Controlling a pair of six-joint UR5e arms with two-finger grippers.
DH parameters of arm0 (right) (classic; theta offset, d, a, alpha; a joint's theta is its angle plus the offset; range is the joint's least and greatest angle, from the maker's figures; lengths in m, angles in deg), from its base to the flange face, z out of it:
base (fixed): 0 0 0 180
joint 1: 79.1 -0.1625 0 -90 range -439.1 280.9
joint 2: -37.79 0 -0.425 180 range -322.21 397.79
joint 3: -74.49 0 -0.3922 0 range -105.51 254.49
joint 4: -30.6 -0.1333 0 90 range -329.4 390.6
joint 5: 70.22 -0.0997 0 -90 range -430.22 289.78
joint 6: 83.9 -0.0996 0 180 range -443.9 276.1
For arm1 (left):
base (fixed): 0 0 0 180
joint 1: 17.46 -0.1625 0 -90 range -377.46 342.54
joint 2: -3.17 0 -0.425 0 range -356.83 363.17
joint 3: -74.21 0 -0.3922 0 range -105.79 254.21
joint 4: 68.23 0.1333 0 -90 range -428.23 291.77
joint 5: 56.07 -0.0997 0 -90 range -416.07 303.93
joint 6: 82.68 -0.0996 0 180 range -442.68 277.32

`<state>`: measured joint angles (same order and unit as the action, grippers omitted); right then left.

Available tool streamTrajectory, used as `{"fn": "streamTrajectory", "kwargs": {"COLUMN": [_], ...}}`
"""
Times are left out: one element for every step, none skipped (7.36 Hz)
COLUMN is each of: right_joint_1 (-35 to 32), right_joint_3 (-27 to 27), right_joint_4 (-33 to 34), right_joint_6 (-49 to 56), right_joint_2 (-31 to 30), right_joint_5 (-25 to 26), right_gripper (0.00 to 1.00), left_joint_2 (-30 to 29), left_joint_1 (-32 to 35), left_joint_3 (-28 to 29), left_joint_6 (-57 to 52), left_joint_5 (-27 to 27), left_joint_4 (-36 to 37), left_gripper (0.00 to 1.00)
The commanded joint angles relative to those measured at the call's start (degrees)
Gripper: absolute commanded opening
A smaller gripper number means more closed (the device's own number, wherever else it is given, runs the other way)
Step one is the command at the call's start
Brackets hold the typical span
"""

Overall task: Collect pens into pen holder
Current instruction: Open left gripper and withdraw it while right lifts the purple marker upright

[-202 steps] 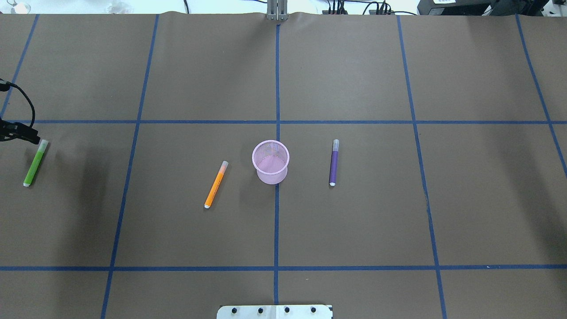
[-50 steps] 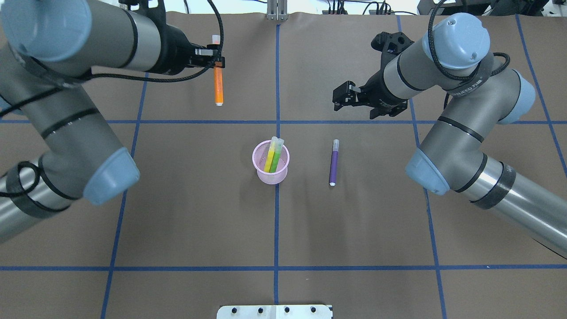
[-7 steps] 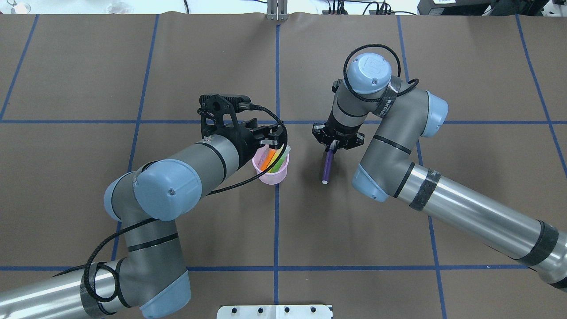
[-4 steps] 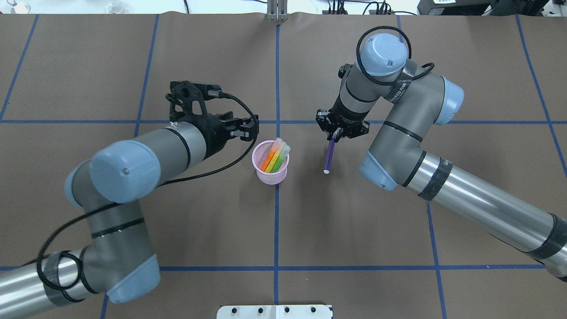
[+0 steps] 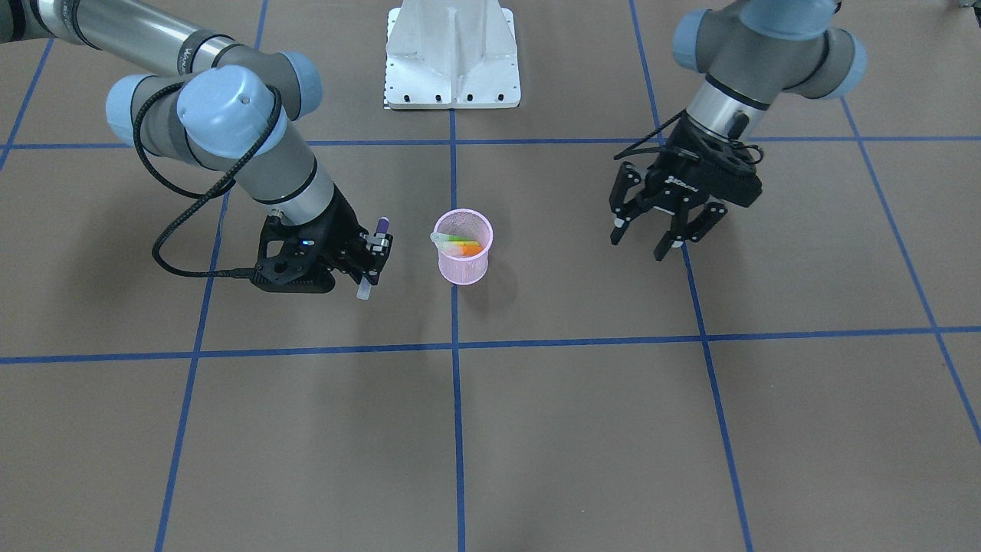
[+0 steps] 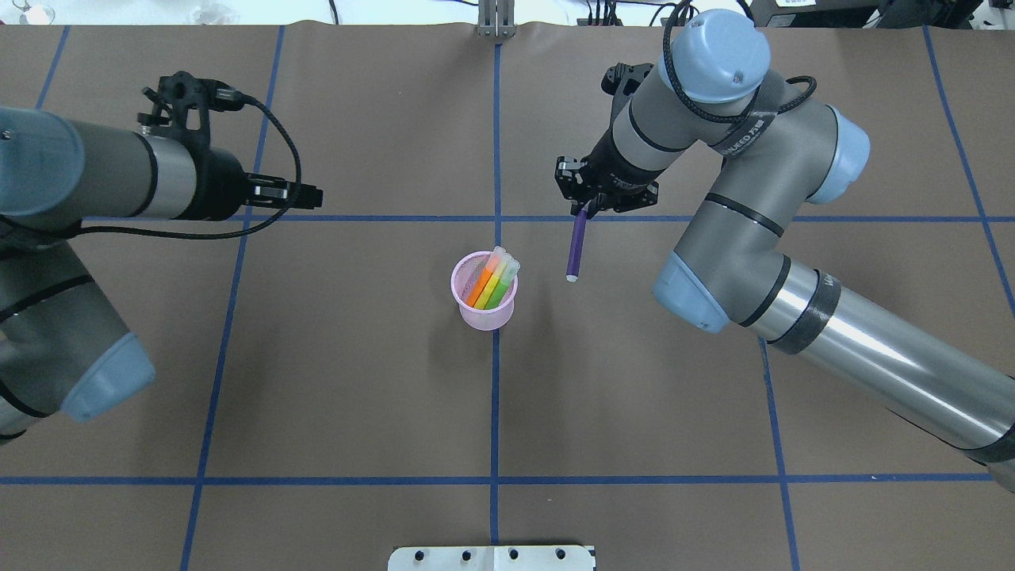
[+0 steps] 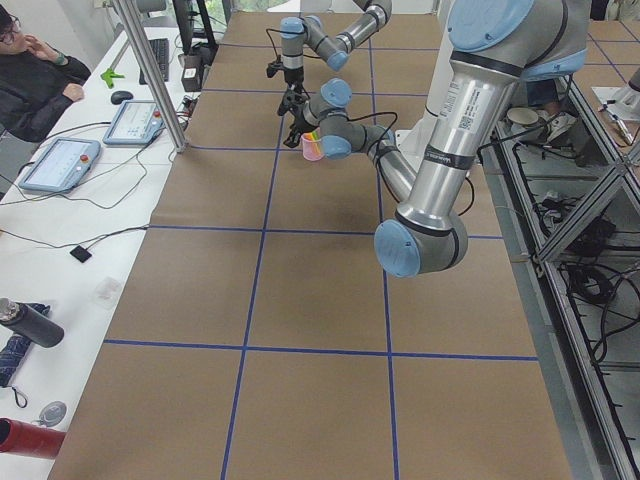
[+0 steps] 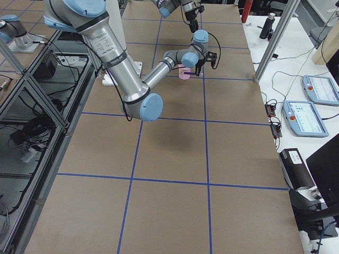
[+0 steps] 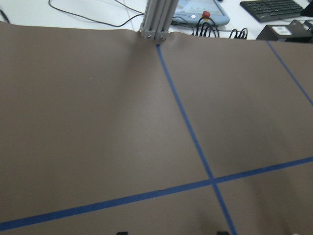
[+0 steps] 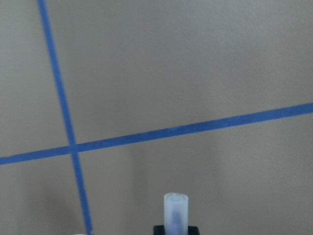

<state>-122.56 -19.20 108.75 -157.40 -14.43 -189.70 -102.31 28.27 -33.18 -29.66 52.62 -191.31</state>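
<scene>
The pink mesh pen holder (image 6: 484,300) stands at the table's centre with an orange, a yellow and a green pen (image 6: 498,287) leaning in it. It also shows in the front view (image 5: 462,257). My right gripper (image 6: 588,208) is shut on the purple pen (image 6: 576,247) near its cap end. It holds the pen off the table, about level, right of the holder. The pen's pale cap (image 10: 175,213) shows in the right wrist view. My left gripper (image 5: 640,239) is open and empty, well to the left of the holder in the overhead view (image 6: 315,194).
Blue tape lines (image 6: 495,396) divide the brown table cover into squares. The robot's base plate (image 5: 452,54) sits at the near edge. A metal post (image 6: 496,20) stands at the far edge. An operator (image 7: 35,85) and tablets sit beyond the far edge.
My left gripper has let go of the orange pen in the holder and drawn back to the left, open. My right gripper has lifted the purple pen off the table.
</scene>
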Motion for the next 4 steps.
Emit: {"fn": "streamTrajectory", "kwargs": {"right_joint_1": [-0.2, 0.2, 2.0, 4.4], "right_joint_3": [-6.6, -8.2, -8.3, -8.5], "right_joint_4": [-2.8, -9.1, -14.3, -17.4], "right_joint_6": [-0.1, -0.2, -0.1, 0.0], "right_joint_2": [0.4, -0.1, -0.6, -0.9], "right_joint_5": [3.7, 9.6, 15.5, 22.2], "right_gripper": [0.0, 0.0, 0.0, 0.0], "left_joint_2": [3.8, 3.9, 3.9, 3.9], "left_joint_1": [3.0, 3.3, 3.3, 3.4], "left_joint_3": [1.9, 3.0, 3.3, 3.4], "left_joint_6": [-7.6, -8.1, -8.0, -8.0], "left_joint_5": [2.7, 2.7, 2.8, 2.8], "left_joint_4": [0.2, 0.2, 0.2, 0.2], "left_gripper": [0.7, 0.7, 0.7, 0.7]}}
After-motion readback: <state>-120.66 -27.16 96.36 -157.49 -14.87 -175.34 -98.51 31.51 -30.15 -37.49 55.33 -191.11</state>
